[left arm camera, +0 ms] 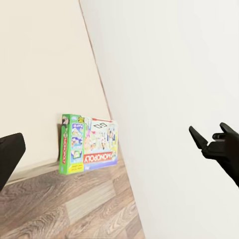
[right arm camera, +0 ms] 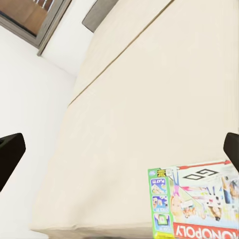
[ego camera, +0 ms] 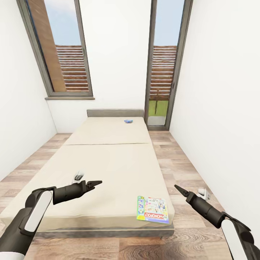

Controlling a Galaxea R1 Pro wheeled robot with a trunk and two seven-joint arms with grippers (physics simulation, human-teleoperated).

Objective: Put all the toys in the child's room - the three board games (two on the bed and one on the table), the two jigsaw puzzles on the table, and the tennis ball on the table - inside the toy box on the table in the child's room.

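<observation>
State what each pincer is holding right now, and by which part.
Nothing is held. The left pincer and right pincer both hover empty; the Monopoly box lies untouched at the near corner of the bed.

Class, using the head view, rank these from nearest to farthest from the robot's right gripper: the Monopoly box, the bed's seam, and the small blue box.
1. Monopoly box: near corner of the bed, just left of the right gripper.
2. Seam: across the bed's middle.
3. Small blue box: far end, by the headboard.
</observation>
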